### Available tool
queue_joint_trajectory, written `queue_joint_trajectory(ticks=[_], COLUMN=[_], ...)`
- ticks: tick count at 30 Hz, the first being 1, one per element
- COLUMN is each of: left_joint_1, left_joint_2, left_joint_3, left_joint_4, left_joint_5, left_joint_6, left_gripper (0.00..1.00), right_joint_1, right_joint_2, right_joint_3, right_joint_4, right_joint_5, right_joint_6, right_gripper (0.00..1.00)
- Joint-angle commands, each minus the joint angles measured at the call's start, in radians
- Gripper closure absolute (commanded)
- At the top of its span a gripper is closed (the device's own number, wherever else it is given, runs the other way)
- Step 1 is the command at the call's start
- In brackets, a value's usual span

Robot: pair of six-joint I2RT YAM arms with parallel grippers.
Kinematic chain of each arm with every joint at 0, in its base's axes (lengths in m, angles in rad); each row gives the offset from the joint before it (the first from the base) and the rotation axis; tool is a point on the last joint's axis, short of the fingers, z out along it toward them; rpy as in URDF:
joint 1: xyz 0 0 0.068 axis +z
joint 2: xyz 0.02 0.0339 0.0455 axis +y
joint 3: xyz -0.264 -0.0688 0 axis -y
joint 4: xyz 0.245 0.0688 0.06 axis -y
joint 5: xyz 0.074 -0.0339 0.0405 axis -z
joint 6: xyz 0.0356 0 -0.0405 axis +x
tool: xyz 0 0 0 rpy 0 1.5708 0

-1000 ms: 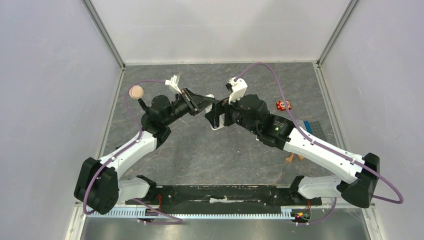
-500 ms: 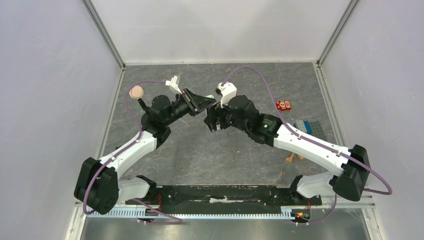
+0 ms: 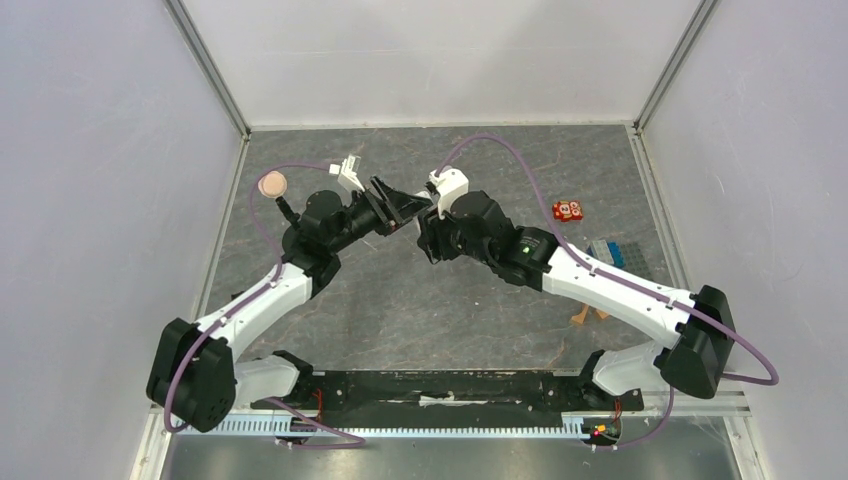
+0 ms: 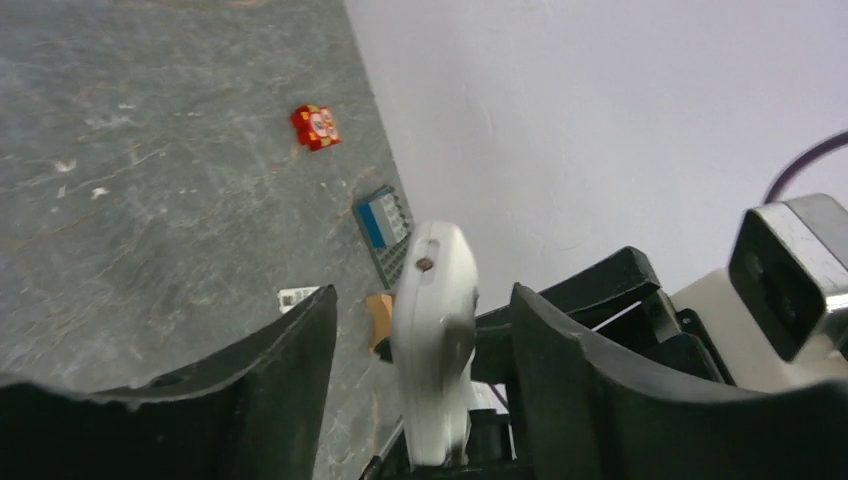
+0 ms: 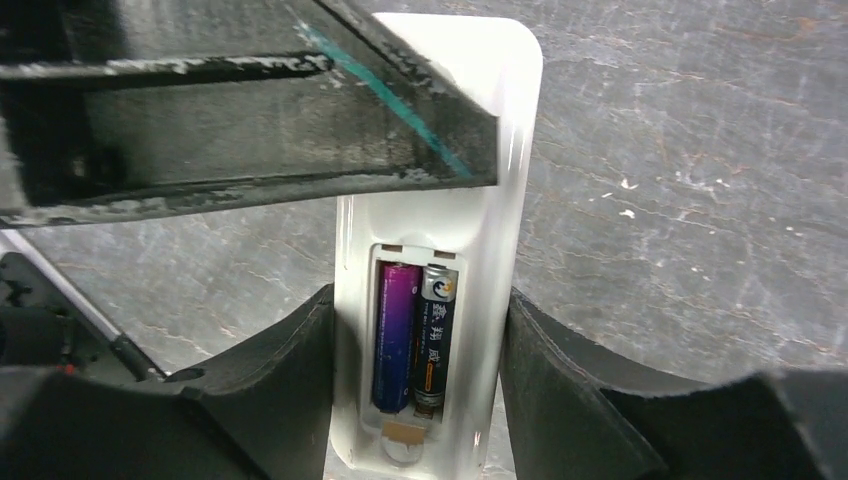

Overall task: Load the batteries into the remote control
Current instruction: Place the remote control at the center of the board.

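In the right wrist view the white remote control (image 5: 505, 230) stands with its back up and its bay uncovered. Two batteries lie side by side in the bay: a purple one (image 5: 395, 335) and a dark one (image 5: 432, 340). My right gripper (image 5: 418, 310) is shut on the remote's lower end, its fingers pressing both long edges. The left gripper's finger (image 5: 250, 120) crosses above the remote's upper half. In the left wrist view the remote (image 4: 435, 330) shows edge-on between the jaws of my left gripper (image 4: 422, 295), which is open with a gap on each side. Both grippers meet over the table's middle (image 3: 420, 212).
A small red block (image 3: 567, 210) and a blue ridged box (image 3: 607, 251) lie at the right. Tan wooden pieces (image 3: 585, 316) sit nearer the right arm. A pink disc (image 3: 272, 184) lies at the far left. Pale walls enclose the grey table.
My left gripper has opened and let go of the remote. My right gripper has moved down and closed around the remote's end.
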Motion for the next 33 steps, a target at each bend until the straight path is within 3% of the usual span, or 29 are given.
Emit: queue_joint_trajectory(ticks=[1,7,14,24,33], left_joint_1=[-0.002,-0.003,-0.002,-0.003,-0.001], left_joint_2=[-0.079,-0.152,-0.175,-0.203,-0.2], left_joint_3=[0.036,0.025,0.005,0.041,0.066], left_joint_4=[-0.182,-0.388,-0.462,-0.532,-0.552], left_joint_5=[-0.078,-0.185,-0.211,-0.243,-0.264], left_joint_6=[0.145,0.281,0.362,0.48,0.513], left_gripper=[0.28,0.26,0.28,0.3,0.3], right_joint_1=[-0.009,-0.045,-0.045,-0.033,-0.015], right_joint_2=[-0.018,-0.045,0.043,0.21,0.274], right_joint_3=[-0.031,-0.174,-0.231,-0.251,-0.276], right_joint_4=[-0.005,-0.001,-0.01,-0.033,-0.072], right_joint_5=[0.053,-0.158,-0.312,-0.361,-0.363], right_joint_6=[-0.124,-0.386,-0.536,-0.626,-0.697], right_gripper=[0.63,0.67,0.71,0.67,0.57])
